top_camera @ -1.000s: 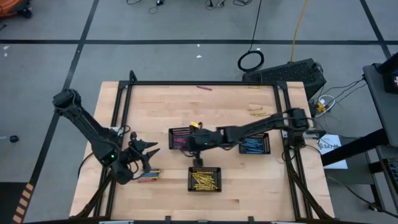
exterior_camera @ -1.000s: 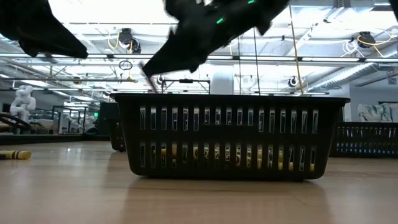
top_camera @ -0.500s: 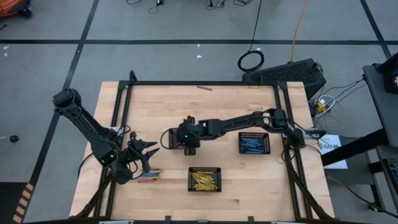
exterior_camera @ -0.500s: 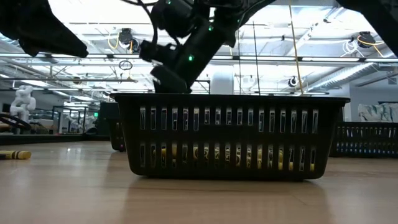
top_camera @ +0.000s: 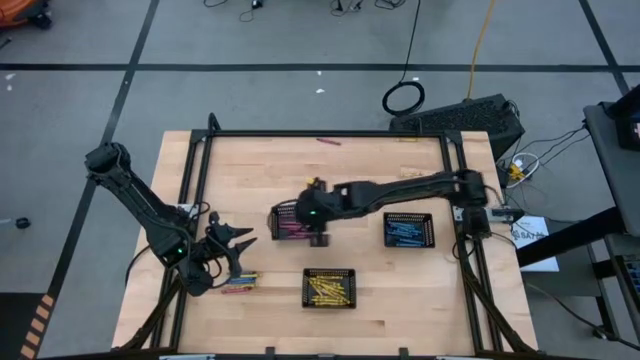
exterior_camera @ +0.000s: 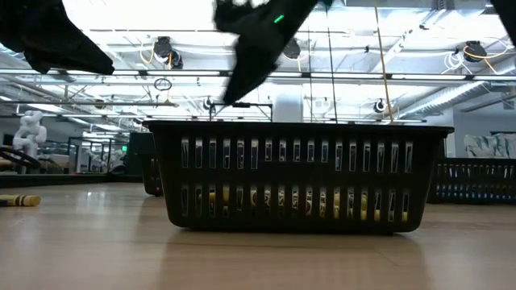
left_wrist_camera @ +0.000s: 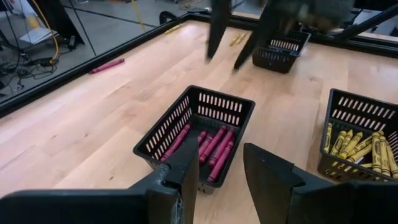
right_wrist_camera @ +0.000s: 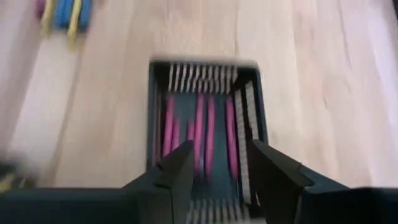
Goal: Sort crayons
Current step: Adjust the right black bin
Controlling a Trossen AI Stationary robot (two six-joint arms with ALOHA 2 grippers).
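Note:
Three black mesh trays stand on the wooden table: one with pink crayons, one with blue crayons and one with yellow crayons. A small heap of mixed loose crayons lies near the table's left front. My right gripper hangs open above the pink tray, at its right end, with nothing between its fingers. My left gripper hovers open over the table's left part, just beyond the loose heap, and is empty too.
A single pink crayon lies at the table's far edge. A few yellow ones lie at the far right. Another yellow crayon shows at the left in the low view. A black frame borders the table.
My right gripper dipped left toward the pink tray, then rose and drew back toward the tray's right end. The pink crayon seen at its fingertips in the low view a second ago no longer shows there.

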